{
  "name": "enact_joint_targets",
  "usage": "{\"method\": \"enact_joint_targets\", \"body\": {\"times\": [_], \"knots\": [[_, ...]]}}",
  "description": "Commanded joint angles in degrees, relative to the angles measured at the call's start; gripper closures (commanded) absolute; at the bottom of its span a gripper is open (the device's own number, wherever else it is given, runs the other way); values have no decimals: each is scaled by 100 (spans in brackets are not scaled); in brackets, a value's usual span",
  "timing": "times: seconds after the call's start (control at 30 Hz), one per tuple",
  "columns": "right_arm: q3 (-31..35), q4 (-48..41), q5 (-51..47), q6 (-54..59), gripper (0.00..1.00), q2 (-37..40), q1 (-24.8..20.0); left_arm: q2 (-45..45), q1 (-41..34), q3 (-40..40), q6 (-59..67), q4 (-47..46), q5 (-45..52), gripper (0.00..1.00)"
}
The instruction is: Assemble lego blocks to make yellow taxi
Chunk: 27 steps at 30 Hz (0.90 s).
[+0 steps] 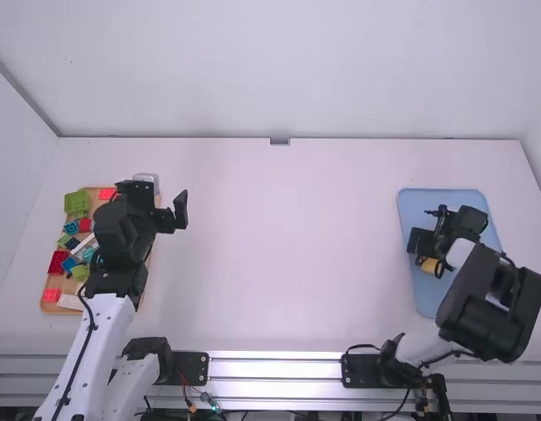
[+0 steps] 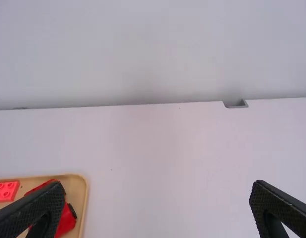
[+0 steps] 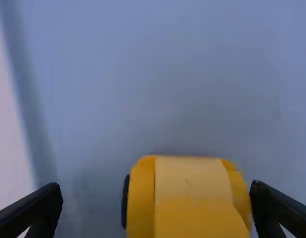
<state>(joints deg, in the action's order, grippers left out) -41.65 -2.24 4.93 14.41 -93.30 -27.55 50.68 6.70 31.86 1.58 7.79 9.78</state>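
Observation:
Over the blue tray (image 1: 416, 298) at the right, my right gripper (image 1: 425, 254) stands low beside the yellow taxi build (image 1: 430, 265). In the right wrist view that gripper (image 3: 156, 208) is open, and the yellow taxi (image 3: 192, 198), with a dark part on one side, lies between its fingers, nearer the right one. At the left, my left gripper (image 1: 181, 215) is open with nothing held, beside the wooden tray of blocks; in the left wrist view the left gripper (image 2: 157, 203) has its fingers wide apart.
The wooden tray (image 1: 44, 303) holds several red, green and blue bricks, among them a green block (image 1: 76, 202) and a red brick (image 2: 5, 191). White table (image 1: 296, 237) lies between the two trays, with a wall behind.

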Motion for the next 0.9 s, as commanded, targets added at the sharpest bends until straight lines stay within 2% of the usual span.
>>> {"method": "enact_joint_targets", "body": {"times": [0.0, 0.17, 0.2, 0.27, 0.33, 0.63, 0.87], "knots": [[7, -260, -376, -304, 1, 793, 269, -223, 4, -66, -114, 20, -17, 1], [7, -859, -374, -413, 1, 2218, 861, -728, 7, -66, -481, 17, -20, 1], [7, -870, -372, -411, 1, 2271, 890, -769, 7, -66, -514, 17, -22, 1], [4, -1010, -372, -409, 1, 2929, 1211, -1088, -2, -66, -540, 2, -22, 1], [21, -1068, -386, -425, 1, 3280, 1383, -1265, -8, -80, -495, -62, -34, 1], [681, -408, -493, -1085, 13, 3939, 2042, -1958, -670, -773, -158, -755, -727, 13], [1368, 224, -493, -1441, 25, 4627, 2730, -2702, -670, -1518, -158, -779, -978, 26]]}}
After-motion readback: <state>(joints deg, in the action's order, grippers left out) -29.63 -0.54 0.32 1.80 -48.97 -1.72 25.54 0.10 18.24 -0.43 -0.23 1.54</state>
